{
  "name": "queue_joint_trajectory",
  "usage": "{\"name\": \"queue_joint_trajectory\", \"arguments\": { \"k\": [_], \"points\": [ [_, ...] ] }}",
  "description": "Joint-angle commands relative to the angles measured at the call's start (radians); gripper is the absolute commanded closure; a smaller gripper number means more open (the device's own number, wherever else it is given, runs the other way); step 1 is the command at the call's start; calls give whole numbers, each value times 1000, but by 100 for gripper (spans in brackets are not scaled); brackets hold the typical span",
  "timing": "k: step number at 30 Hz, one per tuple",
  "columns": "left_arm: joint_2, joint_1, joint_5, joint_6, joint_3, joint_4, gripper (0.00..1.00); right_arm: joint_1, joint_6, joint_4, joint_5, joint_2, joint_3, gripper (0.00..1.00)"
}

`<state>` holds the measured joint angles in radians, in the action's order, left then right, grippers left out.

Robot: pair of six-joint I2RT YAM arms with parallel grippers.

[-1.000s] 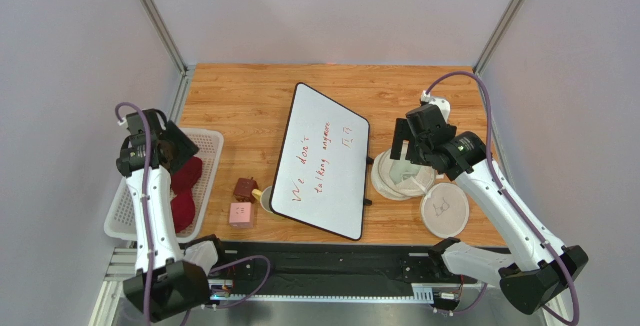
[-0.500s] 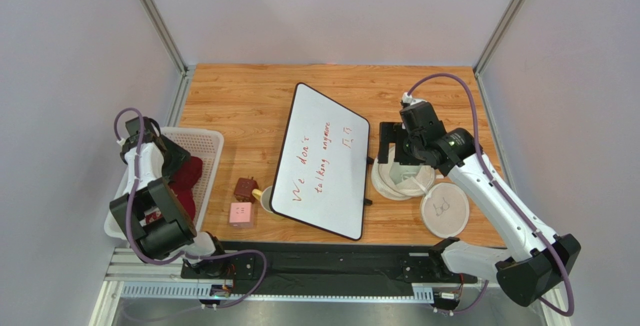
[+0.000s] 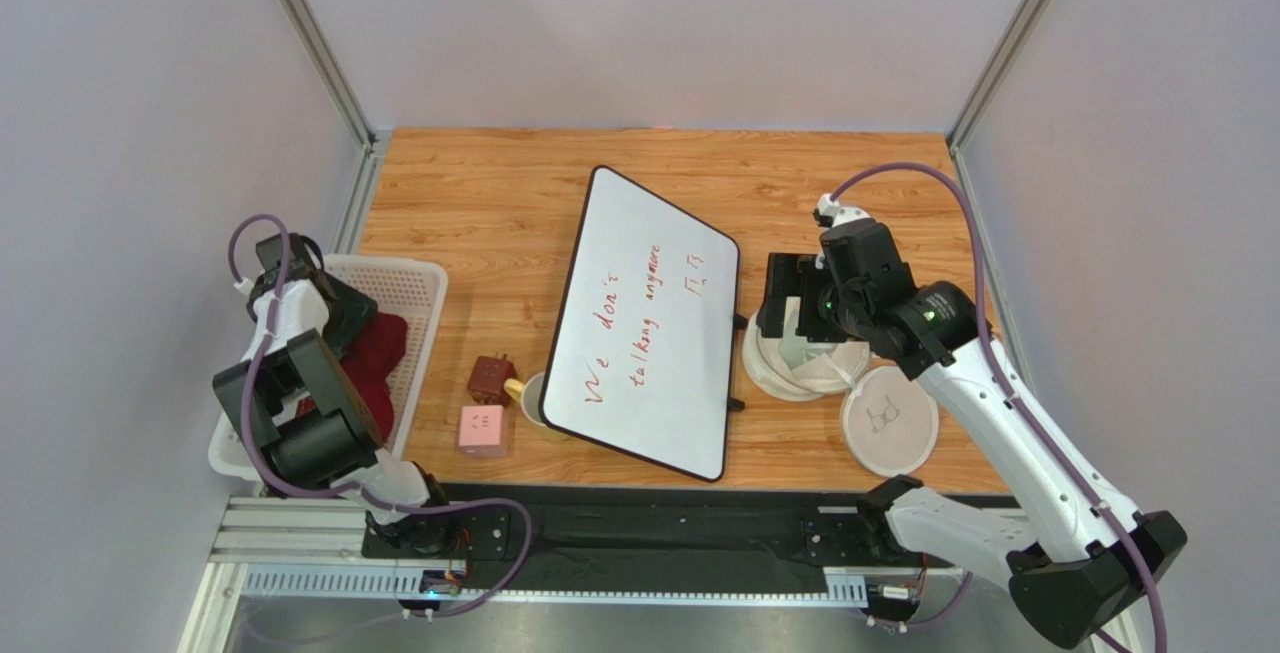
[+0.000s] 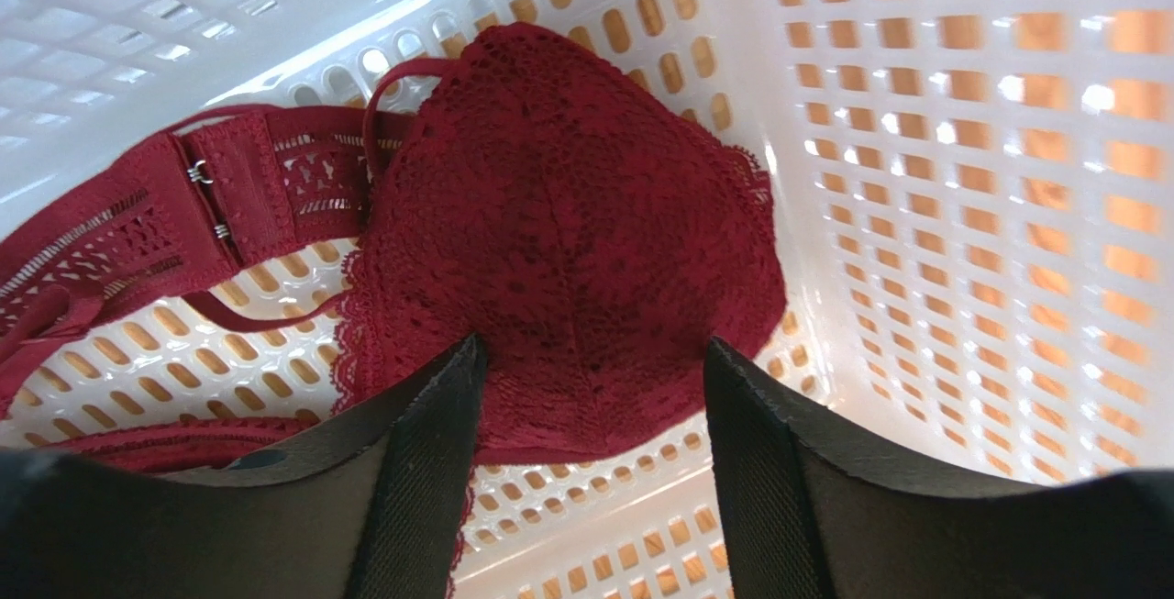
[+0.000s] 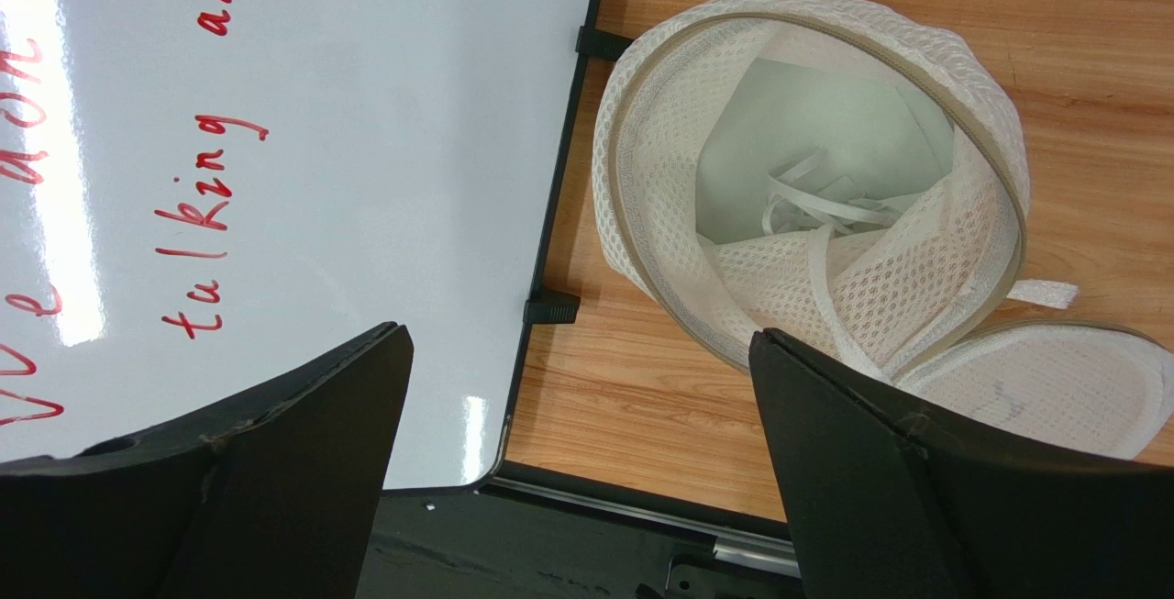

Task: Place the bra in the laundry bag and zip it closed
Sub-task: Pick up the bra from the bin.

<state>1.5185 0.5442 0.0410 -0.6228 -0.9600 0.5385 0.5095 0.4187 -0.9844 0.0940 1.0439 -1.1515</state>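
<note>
The table (image 3: 496,188) has a light wooden top. At its left side stands a white plastic basket (image 3: 425,281) with many holes. In the middle lies a whiteboard (image 3: 646,323) with red writing, set at an angle. Just left of its near corner are a cup (image 3: 532,398), partly hidden under the board, a small brown object (image 3: 490,377) and a pink box (image 3: 484,427). On the right lies the white mesh laundry bag (image 3: 796,373), open, with its round lid (image 3: 890,419) flat on the wood beside it.
</note>
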Motion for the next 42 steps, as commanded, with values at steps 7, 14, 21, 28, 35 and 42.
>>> {"name": "queue_joint_trajectory", "arguments": {
  "k": [7,14,21,28,35,42],
  "points": [
    [60,5,33,-57,-8,21,42,4,31,26,-19,-77,10,1],
    [17,7,77,-32,-17,47,89,6,38,16,-19,-85,15,1],
    [-116,5,91,-20,-22,112,100,9,32,20,-36,-70,7,2],
    [-432,-19,2,-58,-103,204,100,18,3,27,-69,-28,-13,2],
    [-595,-271,34,-121,-399,304,100,26,-78,67,-192,-4,-94,2],
    [-563,-541,57,-127,-781,367,99,72,-152,525,-476,-68,48,2]
  ]
}}
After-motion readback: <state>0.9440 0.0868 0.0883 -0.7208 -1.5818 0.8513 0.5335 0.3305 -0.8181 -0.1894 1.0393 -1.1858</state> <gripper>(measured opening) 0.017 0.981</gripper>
